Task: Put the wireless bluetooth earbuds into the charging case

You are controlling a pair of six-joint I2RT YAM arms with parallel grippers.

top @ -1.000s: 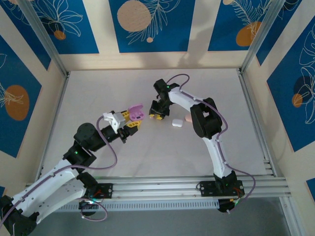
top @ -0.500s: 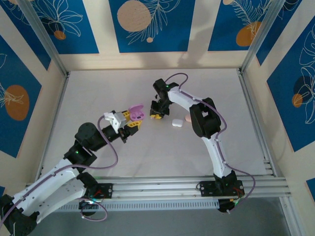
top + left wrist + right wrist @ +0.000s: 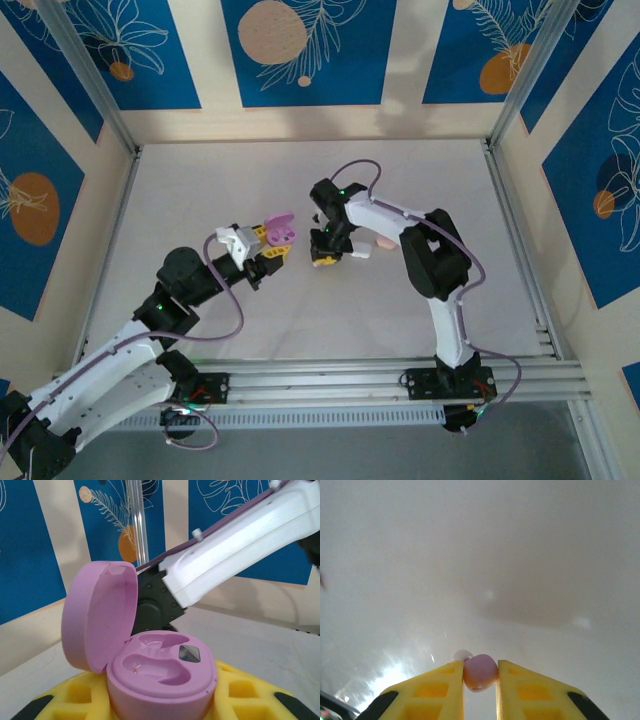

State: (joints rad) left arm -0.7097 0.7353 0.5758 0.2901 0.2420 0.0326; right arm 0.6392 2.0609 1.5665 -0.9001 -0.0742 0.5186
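Note:
My left gripper (image 3: 268, 247) is shut on the base of a lilac charging case (image 3: 279, 231) and holds it above the table. In the left wrist view the case (image 3: 162, 672) sits between my yellow fingers (image 3: 75, 695), lid hinged open to the left, both wells empty. My right gripper (image 3: 325, 259) is just above the table a little right of the case. Seen from the right wrist, its yellow fingers (image 3: 440, 687) are shut on a lilac earbud (image 3: 481, 671). The bud's pale tip shows just behind the left fingertip.
A white case (image 3: 362, 253) and a pink case (image 3: 384, 243) lie on the table, partly hidden behind my right arm (image 3: 385, 215). In the left wrist view, my right arm (image 3: 235, 545) crosses close behind the open lilac case. Patterned walls enclose the table.
My right gripper has moved nearer and slightly right, up a little, and closed on the lilac earbud. My left gripper with the open case has barely shifted.

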